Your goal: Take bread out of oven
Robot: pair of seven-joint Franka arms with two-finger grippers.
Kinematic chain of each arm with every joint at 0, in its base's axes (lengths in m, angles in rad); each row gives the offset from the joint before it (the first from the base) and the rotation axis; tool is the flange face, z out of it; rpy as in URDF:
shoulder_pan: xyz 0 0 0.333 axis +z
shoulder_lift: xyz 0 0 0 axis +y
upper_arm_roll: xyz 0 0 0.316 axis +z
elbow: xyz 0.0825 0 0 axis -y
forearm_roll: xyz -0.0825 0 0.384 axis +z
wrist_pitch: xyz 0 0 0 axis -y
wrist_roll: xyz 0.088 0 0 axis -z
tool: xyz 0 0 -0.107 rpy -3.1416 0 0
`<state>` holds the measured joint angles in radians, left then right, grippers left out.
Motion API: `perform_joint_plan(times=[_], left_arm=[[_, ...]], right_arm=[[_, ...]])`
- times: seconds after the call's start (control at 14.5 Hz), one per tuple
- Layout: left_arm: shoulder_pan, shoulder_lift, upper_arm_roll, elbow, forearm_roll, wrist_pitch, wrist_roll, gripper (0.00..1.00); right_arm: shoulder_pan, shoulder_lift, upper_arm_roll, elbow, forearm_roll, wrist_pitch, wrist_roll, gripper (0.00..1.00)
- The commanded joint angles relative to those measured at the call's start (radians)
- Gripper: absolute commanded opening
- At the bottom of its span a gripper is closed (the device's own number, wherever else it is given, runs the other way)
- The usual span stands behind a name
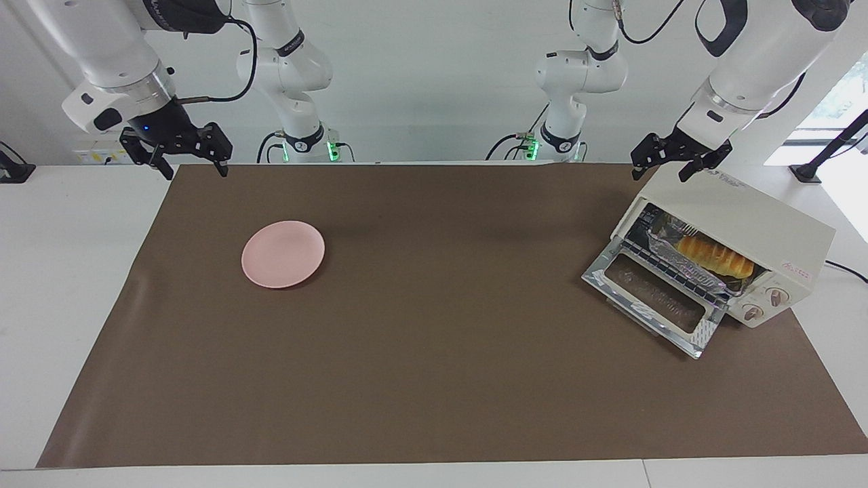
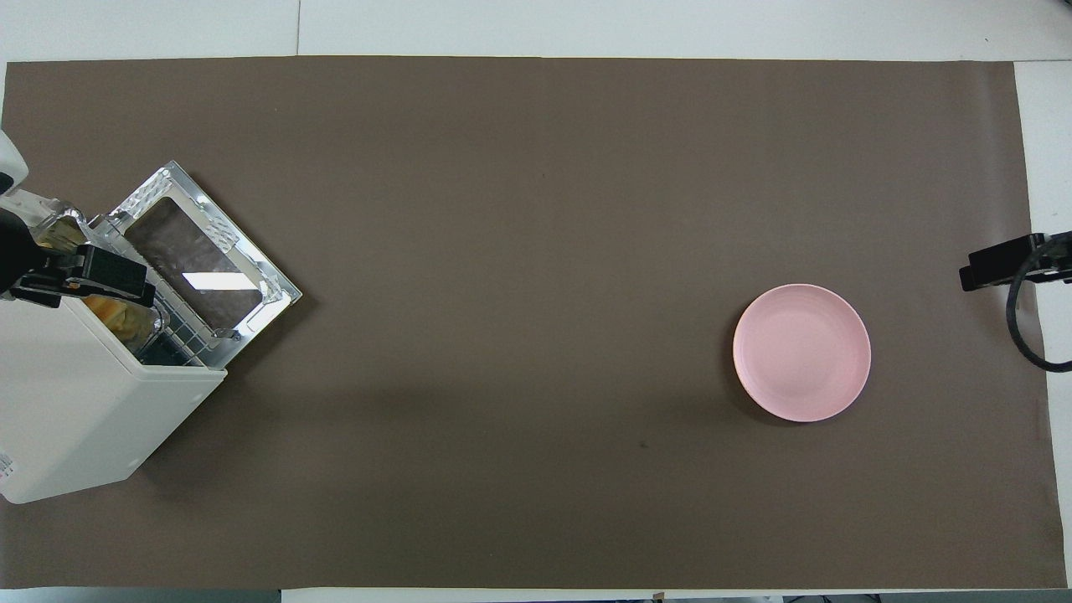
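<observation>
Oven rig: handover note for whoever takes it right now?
Left gripper: open, holding nothing, up over the oven's top edge nearest the robots.
Right gripper: open, holding nothing, waiting over the mat's edge at the right arm's end of the table.
Oven door is already dropped open. Bread sits inside in a foil tray on the rack, untouched.
Pink plate lies bare on the mat toward the right arm's end.
Done: door open. Left: reach in, grasp the bread, bring it out; the plate looks like the likely drop spot.
</observation>
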<state>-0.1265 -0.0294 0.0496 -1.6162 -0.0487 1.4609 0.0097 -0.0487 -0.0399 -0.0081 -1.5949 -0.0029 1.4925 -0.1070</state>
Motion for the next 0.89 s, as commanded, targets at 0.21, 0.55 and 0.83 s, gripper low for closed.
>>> perform_joint_plan(times=[0.21, 0.55, 0.83], left_arm=[[-0.009, -0.017, 0.007, -0.011, 0.023, 0.027, -0.011, 1.0], [-0.001, 0.043, 0.007, 0.03, 0.047, 0.058, -0.145, 1.0], [-0.009, 0.204, 0.007, 0.123, 0.115, 0.104, -0.425, 1.0]], right_arm=[[-0.019, -0.025, 0.016, -0.025, -0.011, 0.002, -0.017, 1.0], [-0.019, -0.025, 0.016, -0.027, -0.011, 0.002, -0.017, 1.0], [-0.019, -0.025, 0.016, -0.025, -0.011, 0.002, -0.017, 1.0]])
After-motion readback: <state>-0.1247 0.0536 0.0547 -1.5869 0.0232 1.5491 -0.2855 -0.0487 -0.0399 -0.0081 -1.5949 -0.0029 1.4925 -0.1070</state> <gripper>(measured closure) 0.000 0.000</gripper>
